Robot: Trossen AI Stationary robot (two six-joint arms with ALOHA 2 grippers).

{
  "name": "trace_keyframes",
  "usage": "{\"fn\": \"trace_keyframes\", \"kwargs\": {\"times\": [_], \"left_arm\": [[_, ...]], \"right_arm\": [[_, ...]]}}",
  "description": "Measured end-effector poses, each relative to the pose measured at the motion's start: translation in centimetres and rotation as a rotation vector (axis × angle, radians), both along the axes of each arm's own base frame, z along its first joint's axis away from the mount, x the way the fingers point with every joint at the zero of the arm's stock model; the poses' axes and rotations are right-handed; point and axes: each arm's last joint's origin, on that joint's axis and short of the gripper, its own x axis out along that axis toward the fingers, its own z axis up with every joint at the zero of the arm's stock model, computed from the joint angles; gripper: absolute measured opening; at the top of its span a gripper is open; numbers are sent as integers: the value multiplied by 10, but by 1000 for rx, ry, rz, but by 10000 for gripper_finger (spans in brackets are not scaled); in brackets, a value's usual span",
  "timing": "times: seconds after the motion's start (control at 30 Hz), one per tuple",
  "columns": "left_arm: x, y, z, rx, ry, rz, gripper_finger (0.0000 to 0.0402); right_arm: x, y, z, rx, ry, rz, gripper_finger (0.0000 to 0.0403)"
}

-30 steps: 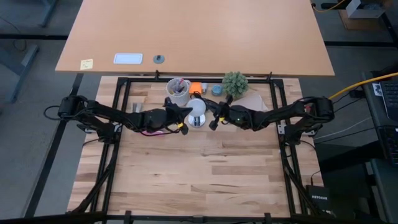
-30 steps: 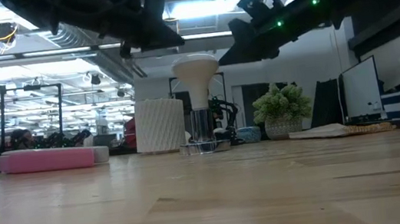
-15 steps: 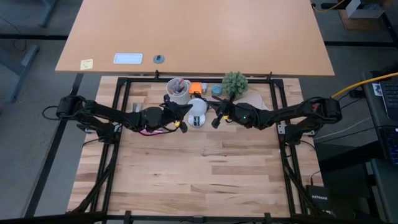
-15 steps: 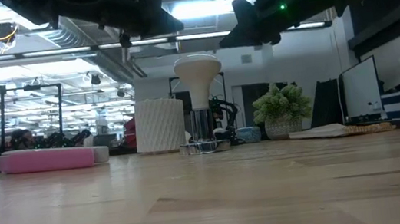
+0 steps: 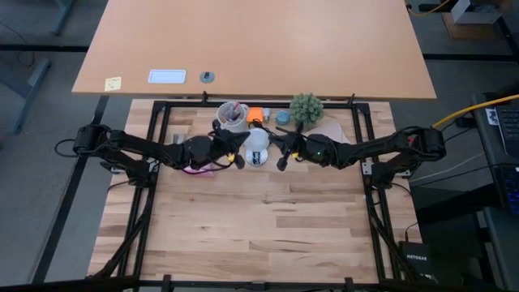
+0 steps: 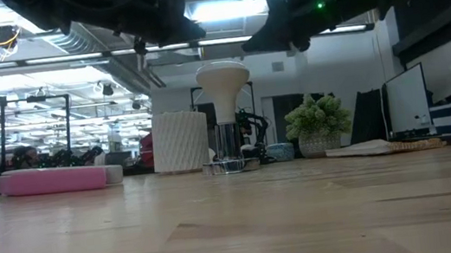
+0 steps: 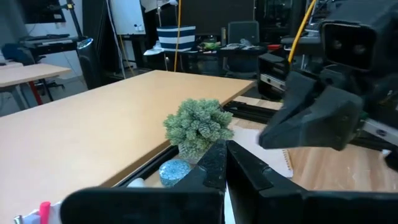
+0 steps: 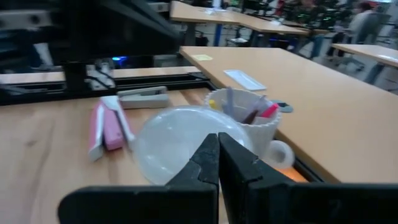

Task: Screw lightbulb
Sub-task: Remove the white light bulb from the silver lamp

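Note:
The lightbulb [image 6: 221, 81], a white frosted globe, stands upright, its neck running down into a silvery fitting [image 6: 229, 154] on the table. In the high view the lightbulb [image 5: 257, 149] sits between my two grippers. My left gripper [image 5: 241, 159] hangs shut just left of the globe and higher than it [image 6: 198, 32]. My right gripper [image 5: 280, 162] hangs shut just to the globe's right, also above it [image 6: 248, 47]. The right wrist view looks past the shut fingers [image 8: 217, 152] at the lightbulb [image 8: 177, 146].
Behind the bulb stand a white ribbed cup of pens [image 5: 233, 119], an orange object [image 5: 255, 114], a blue round thing [image 5: 281, 117] and a small green plant [image 5: 306, 107]. A pink object [image 6: 54, 180] lies to the left, and a notepad [image 6: 385, 146] to the right.
Both grippers have risen away from the bulb's globe, and both stay shut. The bulb stands upright where it was.

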Motion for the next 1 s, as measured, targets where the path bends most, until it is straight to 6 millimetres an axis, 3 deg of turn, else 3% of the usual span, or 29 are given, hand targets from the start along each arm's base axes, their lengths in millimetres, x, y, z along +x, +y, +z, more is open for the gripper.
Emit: {"fn": "trace_keyframes", "kwargs": {"times": [0.23, 0.73, 1.0], "left_arm": [[-1, 11, 0, 7, 11, 38, 1], [-5, 35, -4, 4, 60, 119, 1], [-8, 45, -5, -5, 67, 155, 1]], "right_arm": [[1, 4, -2, 45, 13, 130, 3], [1, 52, -6, 6, 61, 244, 3], [-1, 59, -11, 18, 113, 259, 3]]}}
